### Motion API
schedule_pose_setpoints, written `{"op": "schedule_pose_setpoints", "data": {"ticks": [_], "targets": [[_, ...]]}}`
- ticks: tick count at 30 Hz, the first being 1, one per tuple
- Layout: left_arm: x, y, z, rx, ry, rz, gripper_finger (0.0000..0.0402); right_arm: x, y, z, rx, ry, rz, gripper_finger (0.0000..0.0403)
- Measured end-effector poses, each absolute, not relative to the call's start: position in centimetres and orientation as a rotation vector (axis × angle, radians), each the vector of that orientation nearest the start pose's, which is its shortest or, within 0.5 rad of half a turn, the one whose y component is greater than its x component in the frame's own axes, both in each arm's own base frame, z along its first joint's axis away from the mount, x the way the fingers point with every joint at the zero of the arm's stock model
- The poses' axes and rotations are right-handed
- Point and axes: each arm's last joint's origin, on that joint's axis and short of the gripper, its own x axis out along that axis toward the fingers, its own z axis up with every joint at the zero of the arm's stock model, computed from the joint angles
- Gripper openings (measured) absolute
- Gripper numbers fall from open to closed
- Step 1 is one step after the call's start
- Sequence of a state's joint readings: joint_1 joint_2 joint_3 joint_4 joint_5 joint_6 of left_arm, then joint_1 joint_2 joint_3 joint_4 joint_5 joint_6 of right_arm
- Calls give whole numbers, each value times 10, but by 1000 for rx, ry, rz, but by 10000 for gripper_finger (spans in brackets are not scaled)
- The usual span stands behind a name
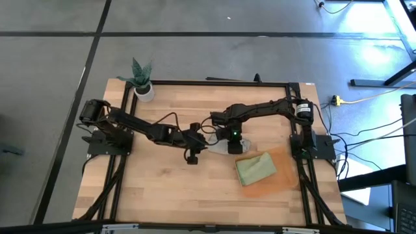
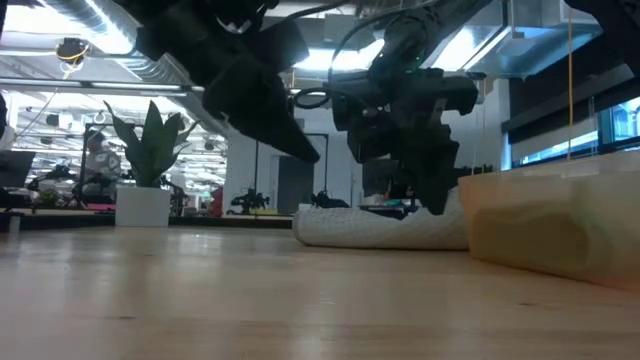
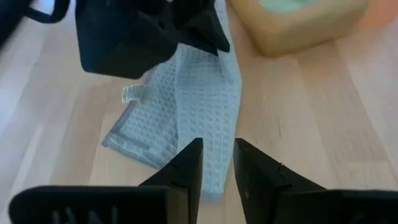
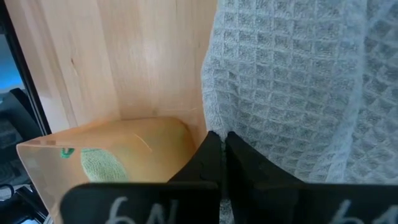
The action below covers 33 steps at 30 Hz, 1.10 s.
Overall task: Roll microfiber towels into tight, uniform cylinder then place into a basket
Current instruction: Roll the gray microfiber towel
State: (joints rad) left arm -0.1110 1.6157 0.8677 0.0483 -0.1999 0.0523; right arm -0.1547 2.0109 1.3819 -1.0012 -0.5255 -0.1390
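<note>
**Grey towel under both grippers at table centre; green towel already in basket**

The pale grey towel (image 1: 224, 147) lies partly folded on the wooden tabletop (image 1: 162, 188), near the middle of the table and just beside the basket (image 1: 283, 179). In the low view it reads as a low, loosely bundled roll (image 2: 380, 227) lying on the table surface, next to the basket wall (image 2: 540, 225). In the left wrist view it is a long folded strip with a small white tag at one edge (image 3: 186, 118).

The right gripper (image 1: 234, 138) stands over the basket-side end of the grey towel. In its own wrist view the two fingers (image 4: 214, 158) are pressed together with no visible gap, tips against the waffle-weave cloth (image 4: 298, 93). Whether any fabric is pinched between them cannot be told.

The left gripper (image 1: 193, 156) is at the opposite end of the towel. Its fingers (image 3: 186, 168) stand slightly apart with a narrow gap, tips in the air well above the table, short of the cloth.

The pale green towel (image 1: 255, 168) lies bundled inside the basket, which sits on the right side of the table near the right arm's base. The right wrist view shows part of it through the basket's translucent wall (image 4: 102, 163).

A small potted plant (image 1: 142, 81) stands at the far left corner of the table, well apart from the work.
</note>
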Motion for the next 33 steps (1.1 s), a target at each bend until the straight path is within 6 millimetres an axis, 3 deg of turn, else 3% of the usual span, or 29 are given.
{"op": "schedule_pose_setpoints", "data": {"ticks": [7,16,21,25,33], "targets": [[322,-39,180,134,729,-53,77,359,-42,154,404,1498,416,9],[308,-62,194,132,721,-30,76,361,-49,152,84,1467,433,8],[301,-73,192,72,762,16,76,370,-54,151,-100,1387,433,8],[301,-78,188,85,770,23,76,373,-56,152,-114,1352,421,8],[304,-66,187,78,765,123,76,372,-55,152,-107,1369,424,8]]}}
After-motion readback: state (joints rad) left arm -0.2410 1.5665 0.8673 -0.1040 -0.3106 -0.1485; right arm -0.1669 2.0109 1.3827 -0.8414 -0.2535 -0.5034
